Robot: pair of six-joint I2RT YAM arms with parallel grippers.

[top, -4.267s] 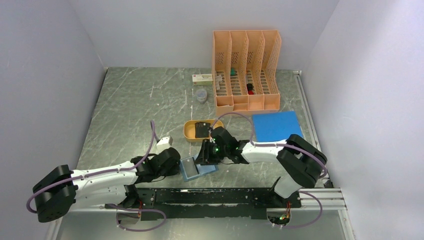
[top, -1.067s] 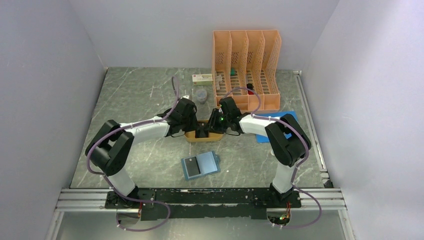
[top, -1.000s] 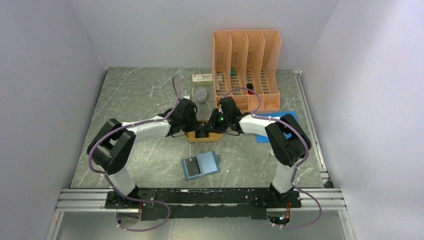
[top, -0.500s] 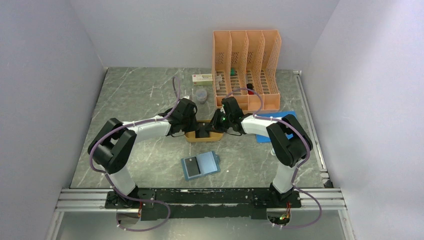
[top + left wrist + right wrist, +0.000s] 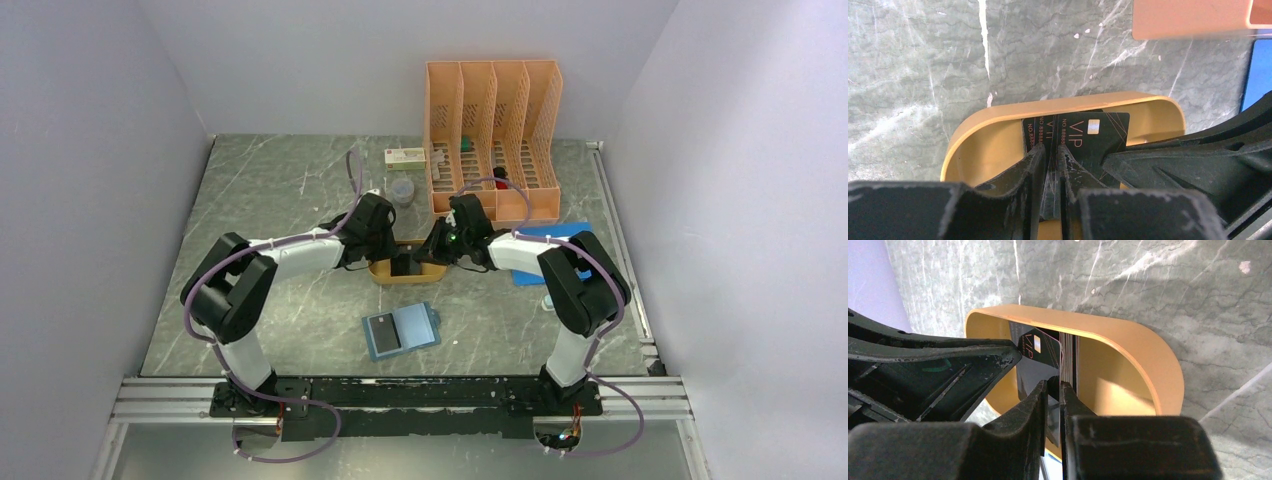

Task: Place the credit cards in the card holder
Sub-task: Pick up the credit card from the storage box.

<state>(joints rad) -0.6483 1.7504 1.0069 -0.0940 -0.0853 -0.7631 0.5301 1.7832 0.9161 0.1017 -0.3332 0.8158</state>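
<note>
**Pinching cards in a shared tray: hazards of a crowded pick**

Both arms reach into the orange oval tray (image 5: 998, 112), where the credit cards (image 5: 1088, 135), black and lettered "VIP", lie overlapping. The left gripper (image 5: 1050, 152) has its jaws drawn nearly together on the left edge of a card. The right gripper (image 5: 1054, 386) is likewise closed to a thin slit with a card edge clamped in it. Whether the two hold separate cards or the same one cannot be told from these views. The card holder (image 5: 400, 330) lies open and flat on the marble table (image 5: 270, 190), nearer the arm bases and well apart from the tray. One of its pockets looks to contain a dark card.

Probable failure modes:
- If both pinches share one card, opposed withdrawal would bend it or tear it from one jaw.
- Overlapping cards may cling, so that a second rises with the first and drops on the way.
- An edge grip on a thin, slick card is shallow, so the card may pivot or slip during transfer.
- The fingers sit close together inside the tray, so any sideways motion risks contact between them, or may drag or tip the light tray.
</note>
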